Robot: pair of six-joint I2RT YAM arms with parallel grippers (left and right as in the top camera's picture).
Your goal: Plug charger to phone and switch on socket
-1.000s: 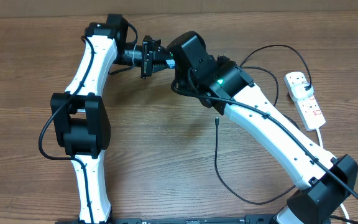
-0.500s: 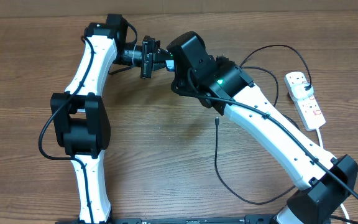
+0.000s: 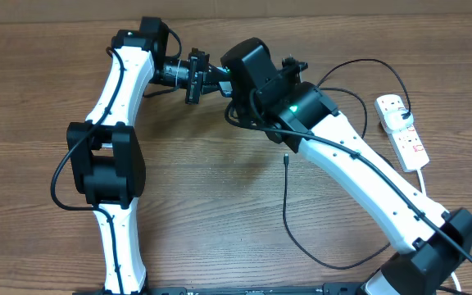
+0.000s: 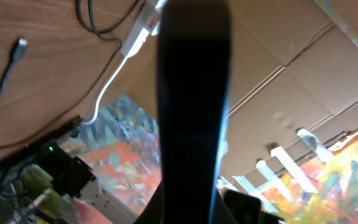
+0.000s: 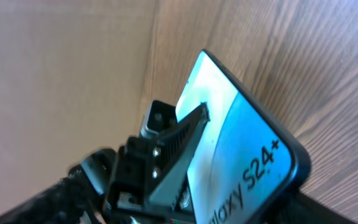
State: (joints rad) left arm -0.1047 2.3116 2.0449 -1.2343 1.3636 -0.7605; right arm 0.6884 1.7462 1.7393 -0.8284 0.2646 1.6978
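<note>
Holding the phone (image 5: 241, 143) up off the tabletop (image 3: 220, 188) in the left pincer (image 5: 199, 117), one ribbed finger pressing on the lit "Galaxy S24+" screen and the other reaching behind, the handset tilted, near the far edge between the two wrists. Hovering the right arm (image 3: 342, 156) close beside it. Not managing to tell whether the right pincer is wide or narrow, its tips hiding under the wrist housing from above and not showing clearly in its own camera.

Judging the task as barely under way, with nothing plugging into the phone yet. Leaving the charger (image 3: 284, 209) lying in a loose loop on the wood, its connector tip (image 3: 287, 159) free, just below the right forearm and well apart from the phone. Leaving the socket (image 3: 406, 135) at the right side, white adapter (image 3: 390, 106) seated at its far end, no pincer near its red switches. Not being able to read whether any switch is on. Remaining, by this reckoning: picking up the tip, seating it in the phone, then pressing the switch.

Working over a brown, matte, wood-grain tabletop. Facing cardboard panels (image 4: 278, 74) beyond its edge, with brightly painted sheets (image 4: 129, 149) and a white frame (image 4: 291, 168) behind, as seen from the left wrist.
</note>
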